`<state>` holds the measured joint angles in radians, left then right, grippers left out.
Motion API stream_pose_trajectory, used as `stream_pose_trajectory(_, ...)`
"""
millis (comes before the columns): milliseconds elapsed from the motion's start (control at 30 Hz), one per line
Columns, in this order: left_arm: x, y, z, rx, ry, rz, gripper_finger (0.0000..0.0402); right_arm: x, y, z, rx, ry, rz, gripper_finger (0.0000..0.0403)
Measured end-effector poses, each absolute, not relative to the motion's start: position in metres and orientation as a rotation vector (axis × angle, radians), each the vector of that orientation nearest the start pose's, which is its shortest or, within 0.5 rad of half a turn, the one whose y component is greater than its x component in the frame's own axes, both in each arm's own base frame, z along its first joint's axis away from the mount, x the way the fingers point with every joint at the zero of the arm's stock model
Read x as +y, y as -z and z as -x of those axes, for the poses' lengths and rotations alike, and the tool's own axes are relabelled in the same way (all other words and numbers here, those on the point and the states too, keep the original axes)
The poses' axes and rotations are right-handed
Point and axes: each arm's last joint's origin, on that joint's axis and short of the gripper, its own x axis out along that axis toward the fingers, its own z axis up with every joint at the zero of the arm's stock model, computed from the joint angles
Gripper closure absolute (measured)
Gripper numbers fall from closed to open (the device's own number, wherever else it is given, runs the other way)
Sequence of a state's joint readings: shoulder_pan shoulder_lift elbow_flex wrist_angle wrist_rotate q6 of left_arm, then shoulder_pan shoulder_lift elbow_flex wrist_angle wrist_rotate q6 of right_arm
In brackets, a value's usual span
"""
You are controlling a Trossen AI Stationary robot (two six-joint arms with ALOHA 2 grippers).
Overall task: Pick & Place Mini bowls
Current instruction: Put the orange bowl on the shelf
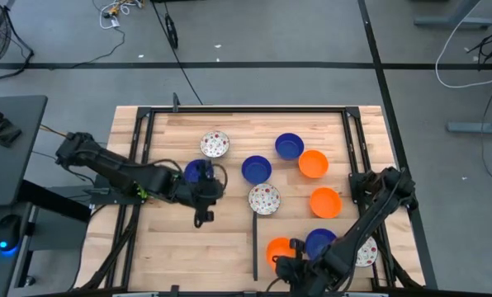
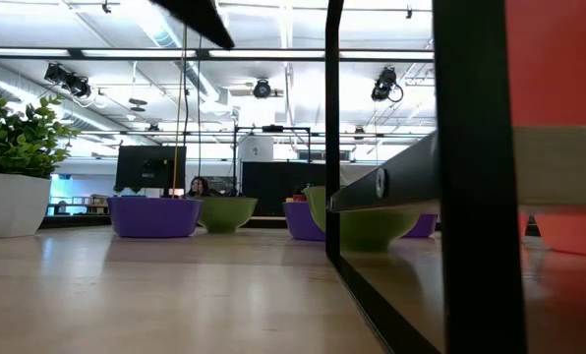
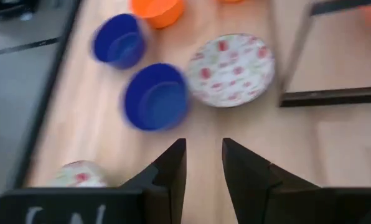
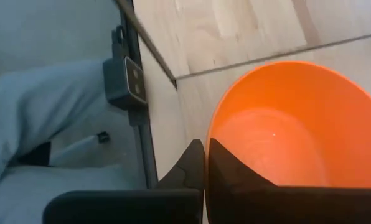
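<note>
Left gripper (image 1: 203, 198) sits over the table's (image 1: 180, 239) left-centre, beside a blue bowl (image 1: 198, 172) that its arm partly covers. From its wrist camera I read the fingers (image 3: 173, 163) as parted by a narrow gap with bare wood between them, nothing held.

Moving rightward in the overhead view I log:
- a speckled white bowl (image 1: 215, 145) near the far edge
- a second blue bowl (image 1: 256, 170)
- another speckled bowl (image 1: 264, 199) just in front of it
- a third blue bowl (image 1: 289, 146)
- an orange bowl (image 1: 313, 163) touching or just beside that third blue one
- a further orange bowl (image 1: 325, 202) nearer me

Right gripper (image 1: 298, 266) is at the near edge, right of centre. Its wrist camera shows the fingers pressed together on the rim of an orange bowl at the front (image 4: 285, 124). Beside that one lie a blue bowl at the front (image 1: 319, 241) and a speckled bowl (image 1: 367, 252) partly hidden under the right arm.
</note>
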<state>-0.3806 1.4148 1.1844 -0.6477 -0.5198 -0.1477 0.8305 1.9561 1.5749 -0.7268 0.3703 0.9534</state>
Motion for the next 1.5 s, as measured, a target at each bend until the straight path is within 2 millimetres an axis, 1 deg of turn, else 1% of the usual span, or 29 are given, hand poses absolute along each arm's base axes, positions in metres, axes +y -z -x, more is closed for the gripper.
stream_pose_trajectory(67,-0.103,-0.281,-0.272,0.712,-0.14,-0.205,0.0294,0.299,-0.22,-0.286,0.996,0.069,-0.222,0.0403)
stream_pose_trajectory(267,-0.129,-0.241,-0.256,0.438,0.041,-0.051,0.0294,0.302,-0.204,-0.29,0.995,0.107,-0.181,0.0403)
stream_pose_trajectory(400,-0.145,-0.223,-0.242,0.269,0.185,0.062,0.0294,0.303,-0.199,-0.291,0.988,0.121,-0.168,0.0403)
stream_pose_trajectory(533,-0.158,-0.208,-0.23,0.206,0.272,0.11,0.0294,0.304,-0.196,-0.292,0.987,0.124,-0.165,0.0403)
stream_pose_trajectory(667,-0.169,-0.199,-0.225,0.226,0.309,0.107,0.0294,0.304,-0.196,-0.292,0.987,0.123,-0.17,0.0397)
stream_pose_trajectory(867,-0.178,-0.189,-0.227,0.213,0.321,0.115,0.0294,0.307,-0.196,-0.29,0.985,0.119,-0.186,0.0395)
stream_pose_trajectory(1133,-0.18,-0.18,-0.231,0.216,0.271,0.116,0.0294,0.309,-0.196,-0.289,1.019,0.098,-0.223,0.0382)
stream_pose_trajectory(1333,-0.18,-0.18,-0.231,0.215,0.271,0.118,0.0294,0.31,-0.195,-0.288,1.042,0.08,-0.231,0.0356)
stream_pose_trajectory(1500,-0.18,-0.18,-0.231,0.216,0.27,0.118,0.0294,0.311,-0.195,-0.288,1.045,0.047,-0.219,0.0317)
